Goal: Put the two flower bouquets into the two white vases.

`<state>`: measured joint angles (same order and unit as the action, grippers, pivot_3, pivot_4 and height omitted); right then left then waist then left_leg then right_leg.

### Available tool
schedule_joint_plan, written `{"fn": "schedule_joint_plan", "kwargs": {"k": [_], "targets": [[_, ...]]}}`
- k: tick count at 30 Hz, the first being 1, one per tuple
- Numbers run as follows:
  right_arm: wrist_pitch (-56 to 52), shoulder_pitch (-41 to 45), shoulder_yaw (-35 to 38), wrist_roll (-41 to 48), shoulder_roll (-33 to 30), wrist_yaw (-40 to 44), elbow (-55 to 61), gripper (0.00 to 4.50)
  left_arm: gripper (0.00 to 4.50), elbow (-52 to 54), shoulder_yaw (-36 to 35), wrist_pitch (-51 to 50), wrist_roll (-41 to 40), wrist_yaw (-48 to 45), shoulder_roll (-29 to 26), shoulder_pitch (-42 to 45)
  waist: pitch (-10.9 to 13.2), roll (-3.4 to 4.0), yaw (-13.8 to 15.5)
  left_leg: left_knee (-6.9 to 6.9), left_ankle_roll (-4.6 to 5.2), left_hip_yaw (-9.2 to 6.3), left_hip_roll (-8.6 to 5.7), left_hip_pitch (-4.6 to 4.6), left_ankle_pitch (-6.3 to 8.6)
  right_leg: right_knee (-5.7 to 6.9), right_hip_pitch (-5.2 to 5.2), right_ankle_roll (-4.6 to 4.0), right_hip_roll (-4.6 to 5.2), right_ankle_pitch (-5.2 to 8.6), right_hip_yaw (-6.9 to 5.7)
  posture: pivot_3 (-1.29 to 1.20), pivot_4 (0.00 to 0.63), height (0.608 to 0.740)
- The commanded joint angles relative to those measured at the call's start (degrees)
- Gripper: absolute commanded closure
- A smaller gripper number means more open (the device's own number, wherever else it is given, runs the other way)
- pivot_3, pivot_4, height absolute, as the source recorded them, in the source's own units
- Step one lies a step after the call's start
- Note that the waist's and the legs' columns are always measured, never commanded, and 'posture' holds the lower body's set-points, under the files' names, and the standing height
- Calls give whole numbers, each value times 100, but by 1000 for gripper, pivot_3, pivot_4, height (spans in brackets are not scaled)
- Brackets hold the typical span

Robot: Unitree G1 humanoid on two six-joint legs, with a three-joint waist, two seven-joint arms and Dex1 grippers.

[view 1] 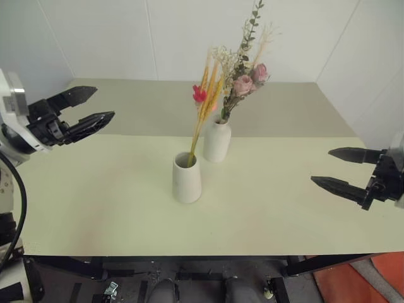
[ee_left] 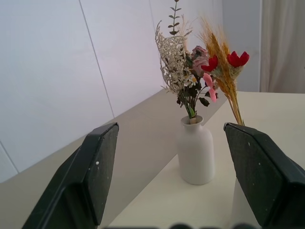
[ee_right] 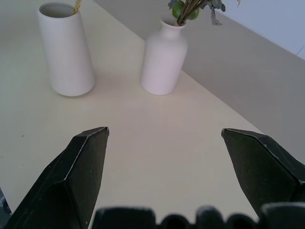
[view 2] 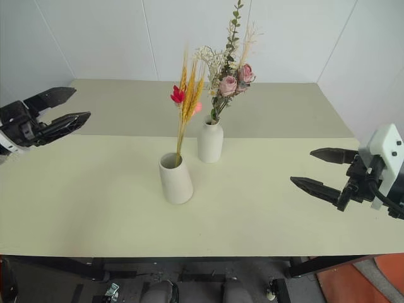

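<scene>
The right wrist view cuts off both bouquets above the vase mouths. Seen from the head, the straw bunch [view 1: 205, 95] stands in the cone vase [view 1: 187, 178] and the rose bouquet [view 1: 243, 76] in the bottle vase [view 1: 216, 141] just behind it. Both stand mid-counter [view 1: 95, 202], between the hands and well apart from each. The left hand [view 1: 95, 108] and right hand [view 1: 331, 167] hover released and empty, fingers pointing inward.

Ahead of the parted claws, the cone vase [view 1: 187, 178] and the bottle vase [view 1: 216, 141] both look like smooth matt white ceramic, standing on a pale table [view 1: 113, 208] with a smooth, low-sheen top. The straw bunch [view 1: 206, 107] looks dry and fibrous, the rose bunch [view 1: 246, 69] soft and papery. The left gripper [view 1: 93, 106] and right gripper [view 1: 329, 168] have fingers [ee_right: 78, 174] of matt black, faintly grainy plastic.
</scene>
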<state>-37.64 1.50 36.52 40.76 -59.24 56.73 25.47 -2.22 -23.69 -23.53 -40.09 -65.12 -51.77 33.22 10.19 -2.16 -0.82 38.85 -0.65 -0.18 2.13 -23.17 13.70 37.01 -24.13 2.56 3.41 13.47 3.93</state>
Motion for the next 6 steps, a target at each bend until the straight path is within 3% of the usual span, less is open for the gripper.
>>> {"fn": "schedule_joint_plan", "kwargs": {"k": [1,6], "targets": [[140,16,254,21,63,-126,228,0,656,-105,-43,220,-4,-62,-20,268,0,0,-1,0,0,0,0,0,0,0,0,0,-1,0,0,0,150,740],[182,49,202,2,82,-99,199,0,656,-124,-172,196,-113,-4,-27,390,0,0,-7,0,0,0,0,-2,0,-2,-1,0,0,0,0,0,150,740]]}}
